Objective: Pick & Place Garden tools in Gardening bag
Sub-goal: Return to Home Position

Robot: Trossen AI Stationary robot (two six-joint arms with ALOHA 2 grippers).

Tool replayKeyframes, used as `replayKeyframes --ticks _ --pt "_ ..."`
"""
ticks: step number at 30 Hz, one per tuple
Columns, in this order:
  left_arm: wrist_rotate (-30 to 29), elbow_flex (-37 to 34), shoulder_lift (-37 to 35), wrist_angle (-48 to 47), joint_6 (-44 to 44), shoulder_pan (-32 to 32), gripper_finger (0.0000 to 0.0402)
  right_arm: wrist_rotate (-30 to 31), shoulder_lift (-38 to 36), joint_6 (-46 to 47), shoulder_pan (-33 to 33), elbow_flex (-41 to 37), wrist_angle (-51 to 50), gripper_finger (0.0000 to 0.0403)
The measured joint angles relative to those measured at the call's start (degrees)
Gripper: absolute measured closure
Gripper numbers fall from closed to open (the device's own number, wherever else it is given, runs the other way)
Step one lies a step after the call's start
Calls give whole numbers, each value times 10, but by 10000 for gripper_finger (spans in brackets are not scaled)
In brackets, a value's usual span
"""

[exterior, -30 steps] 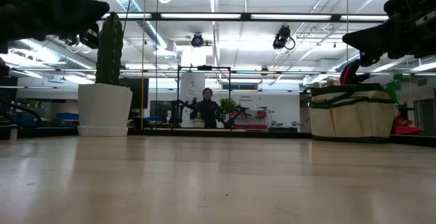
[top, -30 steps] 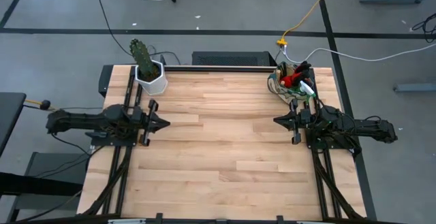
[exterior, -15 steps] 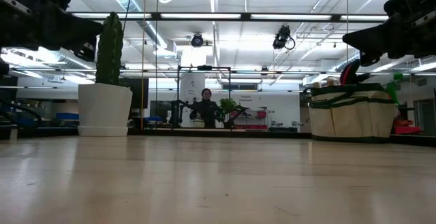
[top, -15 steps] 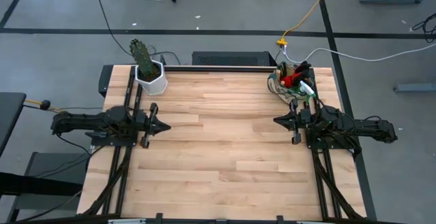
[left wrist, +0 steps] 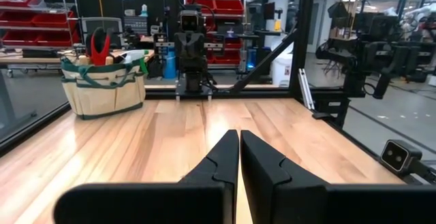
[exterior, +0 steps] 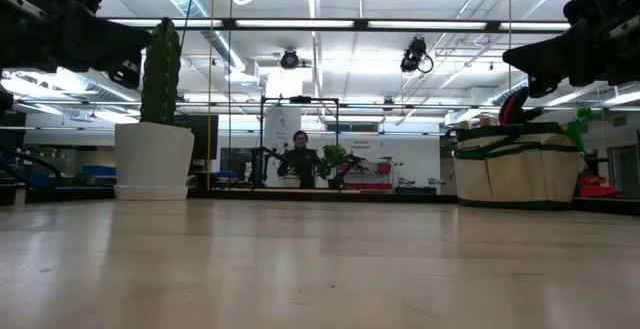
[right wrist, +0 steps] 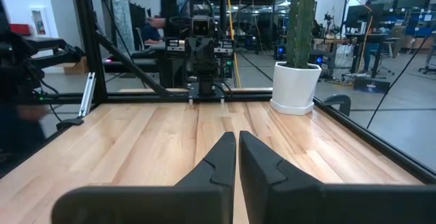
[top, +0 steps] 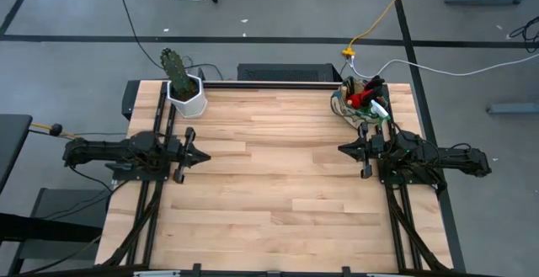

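The beige gardening bag (top: 360, 103) with dark green trim stands on its base at the table's far right corner; it also shows in the low view (exterior: 518, 164) and the left wrist view (left wrist: 103, 84). Red-handled tools and a green sprayer stick out of its top (top: 365, 97). My left gripper (top: 202, 152) is shut and empty above the table's left side. My right gripper (top: 344, 149) is shut and empty above the right side, just near of the bag. Both point toward the table's middle.
A white hexagonal pot with a green cactus (top: 184, 92) stands at the table's far left corner. The wooden tabletop (top: 278, 167) lies bare between the two grippers. A person (exterior: 299, 159) stands in the room beyond the table.
My left gripper has come down a little, staying shut. The right arm and the bag have kept still.
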Motion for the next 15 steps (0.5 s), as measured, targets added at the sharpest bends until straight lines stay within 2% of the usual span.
replayKeyframes --ticks 15 --pt "-1 0 0 3 0 0 378 0 0 0 0 0 0 380"
